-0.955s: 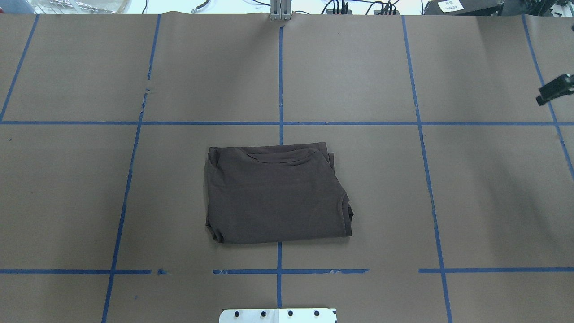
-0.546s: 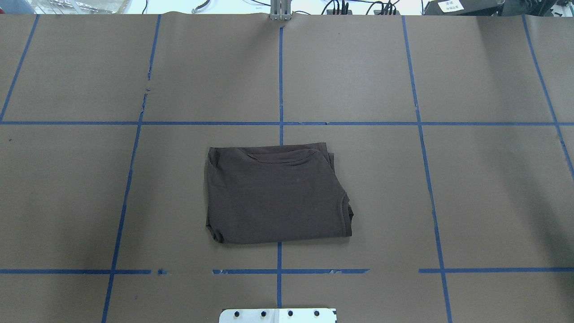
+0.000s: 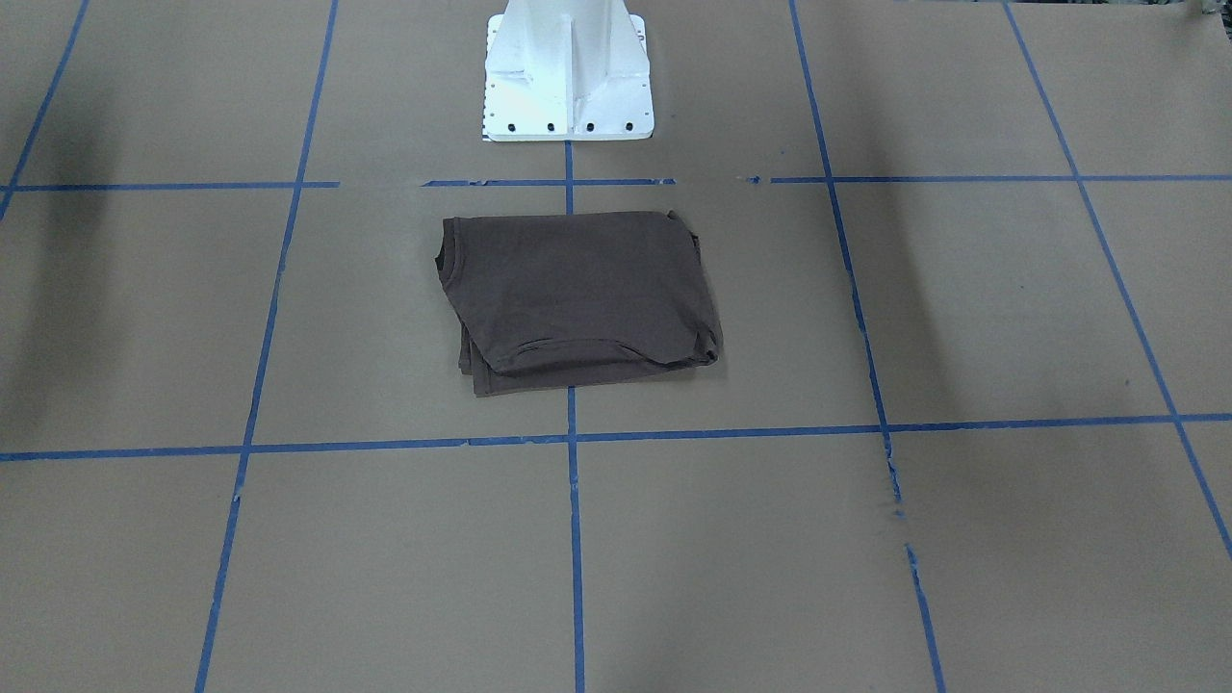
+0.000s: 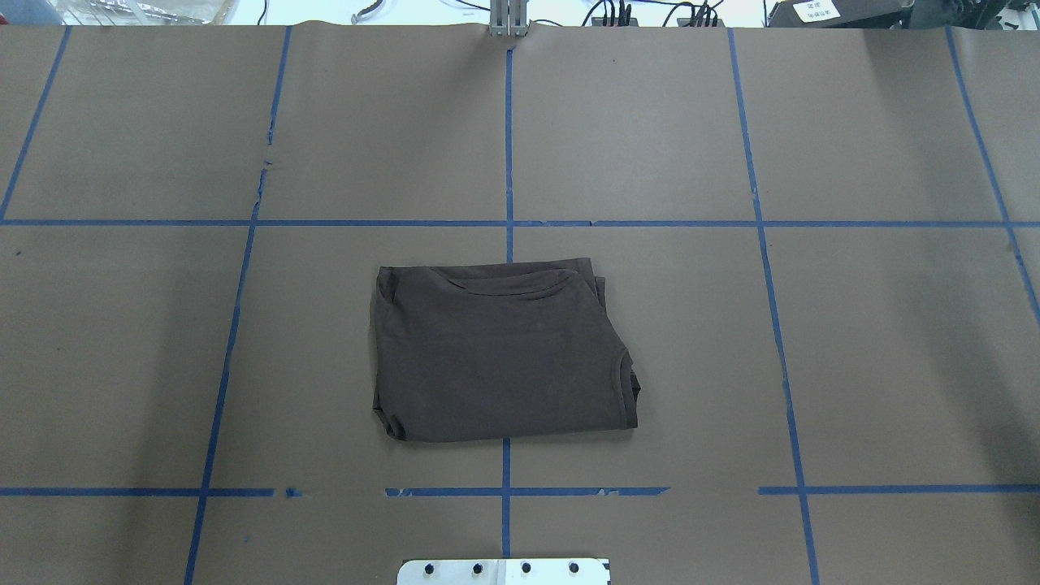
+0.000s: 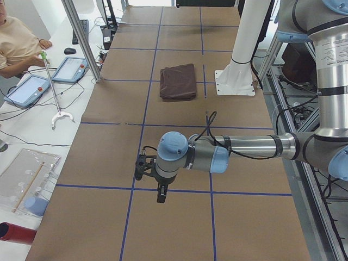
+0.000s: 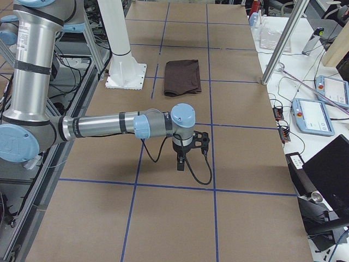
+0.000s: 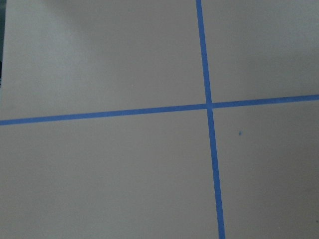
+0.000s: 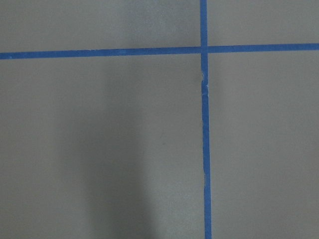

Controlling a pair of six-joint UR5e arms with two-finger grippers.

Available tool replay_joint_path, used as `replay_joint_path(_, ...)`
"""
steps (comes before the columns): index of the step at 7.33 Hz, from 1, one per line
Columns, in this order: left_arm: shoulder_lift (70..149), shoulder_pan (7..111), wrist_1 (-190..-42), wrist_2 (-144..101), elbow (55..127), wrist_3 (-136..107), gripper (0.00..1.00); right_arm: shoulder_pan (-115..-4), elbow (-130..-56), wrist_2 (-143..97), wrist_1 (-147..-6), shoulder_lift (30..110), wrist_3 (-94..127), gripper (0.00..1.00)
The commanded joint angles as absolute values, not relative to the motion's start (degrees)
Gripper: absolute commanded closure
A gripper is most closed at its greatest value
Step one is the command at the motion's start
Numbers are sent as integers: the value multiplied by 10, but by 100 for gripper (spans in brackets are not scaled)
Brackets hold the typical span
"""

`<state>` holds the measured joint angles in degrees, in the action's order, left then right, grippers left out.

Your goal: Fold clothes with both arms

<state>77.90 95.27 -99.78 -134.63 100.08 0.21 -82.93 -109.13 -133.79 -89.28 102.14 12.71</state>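
The clothes are one dark brown T-shirt [image 4: 500, 353], folded into a neat rectangle and lying flat at the table's middle, just beyond the robot's base; it also shows in the front view [image 3: 577, 298] and both side views [image 5: 178, 81] [image 6: 182, 76]. No arm touches it. My left gripper [image 5: 161, 196] hangs high over the brown paper far to the shirt's left, and I cannot tell if it is open or shut. My right gripper [image 6: 180, 164] hangs likewise far to the shirt's right, state unclear. Both wrist views show only paper and blue tape.
The white pedestal base [image 3: 568, 77] stands right behind the shirt. Blue tape lines [image 4: 508, 223] grid the paper. A person [image 5: 16, 43] sits at a side bench with control pendants [image 5: 27, 89], a grabber stick [image 5: 54, 92] and a metal post [image 5: 81, 38].
The black tip of my right gripper, at the overhead view's right edge one second ago, has left that view. The folded T-shirt has not moved.
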Motion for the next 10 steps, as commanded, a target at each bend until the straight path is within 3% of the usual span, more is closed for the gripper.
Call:
replay_joint_path(1, 761, 950, -996, -1352, 1009, -1, 0, -830, -1093, -1340, -893, 1023, 129, 0)
replay_joint_path(4, 768, 892, -1004, -1345, 1030, -43, 0, -830, -1096, -1340, -892, 1021, 128, 0)
replay_joint_path(10, 767, 890, -1002, -1339, 1049, -40, 0, -830, -1096, -1340, -892, 1018, 129, 0)
